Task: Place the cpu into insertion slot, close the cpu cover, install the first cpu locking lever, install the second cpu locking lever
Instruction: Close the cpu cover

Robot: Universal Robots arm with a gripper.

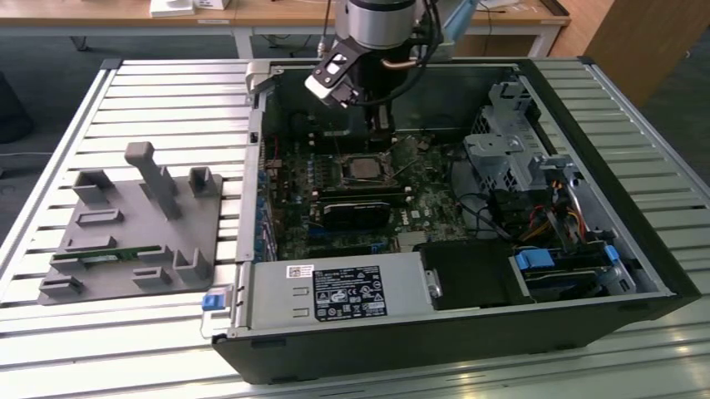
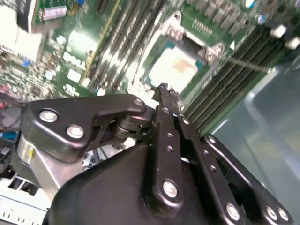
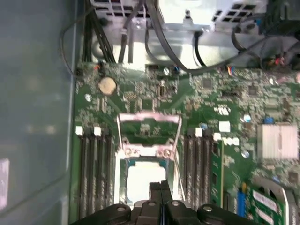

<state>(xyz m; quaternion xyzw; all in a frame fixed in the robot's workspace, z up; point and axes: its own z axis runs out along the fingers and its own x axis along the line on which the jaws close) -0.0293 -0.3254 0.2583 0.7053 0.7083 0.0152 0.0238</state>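
The cpu point(image 3: 145, 180) already lies flat in the insertion slot point(image 3: 124, 165), its pale metal top bare in both wrist views, so the first step looks done. The cpu cover point(image 3: 149, 114) is still swung open, its frame lying back on the far side of the slot from the gripper point(image 3: 159, 187), with green board showing through its cut-out middle. A thin lever rod point(image 2: 248, 63) stands out clear of the socket, so I judge that neither locking lever is fastened; closing the cover and setting both levers remain.

The jaws are pressed together with only a seam between them and hold nothing. Their tips hover just over the edge of the cpu; whether they touch it I cannot tell. In the exterior view the arm reaches down into the open computer case point(image 1: 621, 274) on the slatted tabletop point(image 1: 111, 349).
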